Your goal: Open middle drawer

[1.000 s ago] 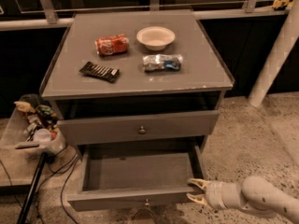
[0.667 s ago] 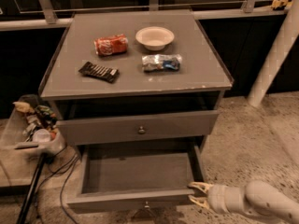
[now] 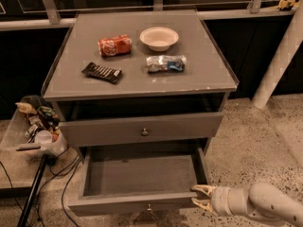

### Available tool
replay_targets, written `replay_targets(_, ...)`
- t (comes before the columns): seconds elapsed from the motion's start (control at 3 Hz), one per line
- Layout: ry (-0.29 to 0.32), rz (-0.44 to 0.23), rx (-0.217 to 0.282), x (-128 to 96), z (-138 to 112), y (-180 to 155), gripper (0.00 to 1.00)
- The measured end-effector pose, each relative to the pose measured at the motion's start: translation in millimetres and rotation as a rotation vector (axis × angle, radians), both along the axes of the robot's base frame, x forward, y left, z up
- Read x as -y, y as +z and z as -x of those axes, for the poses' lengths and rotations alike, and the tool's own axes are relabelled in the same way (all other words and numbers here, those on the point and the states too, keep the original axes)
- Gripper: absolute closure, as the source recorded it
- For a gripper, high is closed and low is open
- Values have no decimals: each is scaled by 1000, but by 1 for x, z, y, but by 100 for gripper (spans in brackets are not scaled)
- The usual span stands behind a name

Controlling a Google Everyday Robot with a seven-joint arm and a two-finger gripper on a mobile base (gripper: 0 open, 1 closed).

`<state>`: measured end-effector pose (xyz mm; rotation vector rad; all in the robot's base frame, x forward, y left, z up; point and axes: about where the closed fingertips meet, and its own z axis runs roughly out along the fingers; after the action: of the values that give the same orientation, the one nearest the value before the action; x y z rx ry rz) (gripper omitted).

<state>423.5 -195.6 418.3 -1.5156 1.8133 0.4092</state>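
The grey cabinet [image 3: 142,86] shows two drawers. The lower one in view, which I take as the middle drawer [image 3: 118,203], is pulled far out; its inside is empty and its small round knob [image 3: 149,207] sits on the front. My gripper [image 3: 200,196] is at the right end of that drawer's front, at the corner, with its pale fingers [image 3: 203,188] spread apart and holding nothing. The drawer above [image 3: 180,126], with its own knob [image 3: 144,132], stands slightly out. A third drawer is out of view.
On the cabinet top lie a red can [image 3: 114,45], a white bowl [image 3: 159,38], a dark snack bar [image 3: 102,72] and a blue-white bag [image 3: 165,63]. A clear bin of clutter [image 3: 35,131], a black pole [image 3: 32,193] and cables stand at the left. A white post [image 3: 279,60] rises at the right.
My gripper has barely moved at the drawer's right front corner. The drawer stays as far out as before.
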Motion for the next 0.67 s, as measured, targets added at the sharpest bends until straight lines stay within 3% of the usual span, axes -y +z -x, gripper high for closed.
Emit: replay_targets(0.67,0,0,0,0,0,0,35)
